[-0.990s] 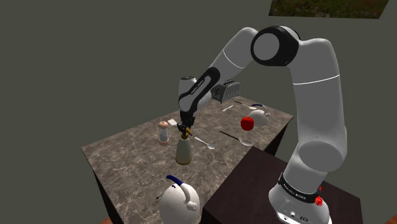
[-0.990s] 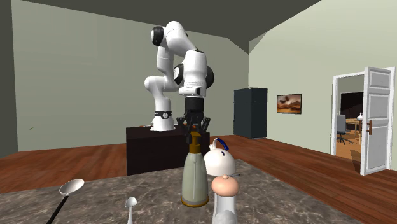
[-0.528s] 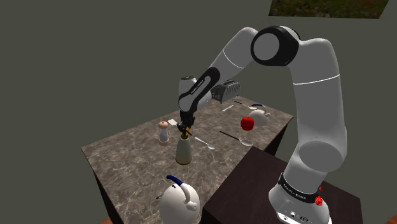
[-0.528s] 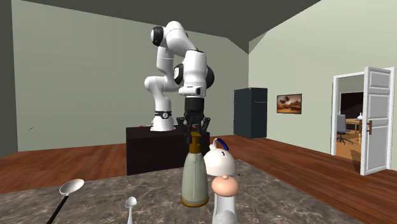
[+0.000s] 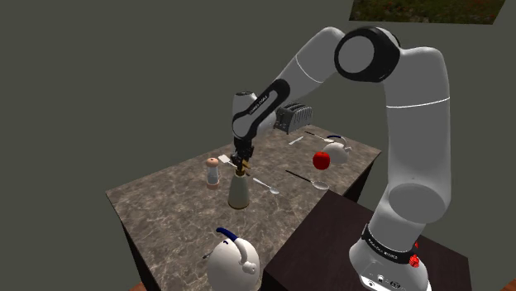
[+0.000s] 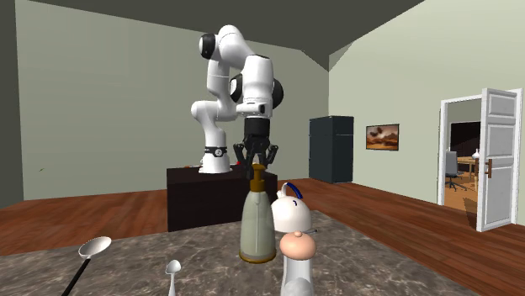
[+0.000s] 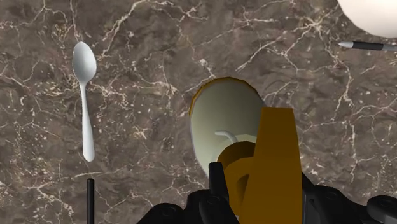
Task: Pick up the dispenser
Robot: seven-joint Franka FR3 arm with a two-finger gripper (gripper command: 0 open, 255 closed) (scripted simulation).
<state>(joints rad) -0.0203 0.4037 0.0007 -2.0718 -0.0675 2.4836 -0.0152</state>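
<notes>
Near the middle of the shoulder view, at the dark marbled bench [image 5: 165,207]: a pale dispenser [image 5: 240,194], upright, amber pump head [image 6: 257,174] uppermost. Base touching the stone or hanging just clear of it, impossible to tell which. Directly above, the gripper [image 5: 241,160] — narrowed and clasped on the pump head, not on the body. In the wrist view, one black finger [image 7: 216,181] pressed against the side of the amber spout.

Judged a thin, top-heavy hold, so best done gently:

- Lift straight up and slowly, wrist kept vertical.
- Avoid any sideways swing until well above the neighbours: a small shaker [image 5: 213,170] just beside toward the frame's left, a spoon [image 5: 266,184] just beside toward the right.
- Watch for the body tilting or twisting under the fingers — a likely sign of slipping, since the pump head may turn or give.
- Hold the squeeze steady; no regrasp in mid-air.
- Mind the white kettle [image 5: 231,263] at lower centre only if carrying toward the stand.
</notes>
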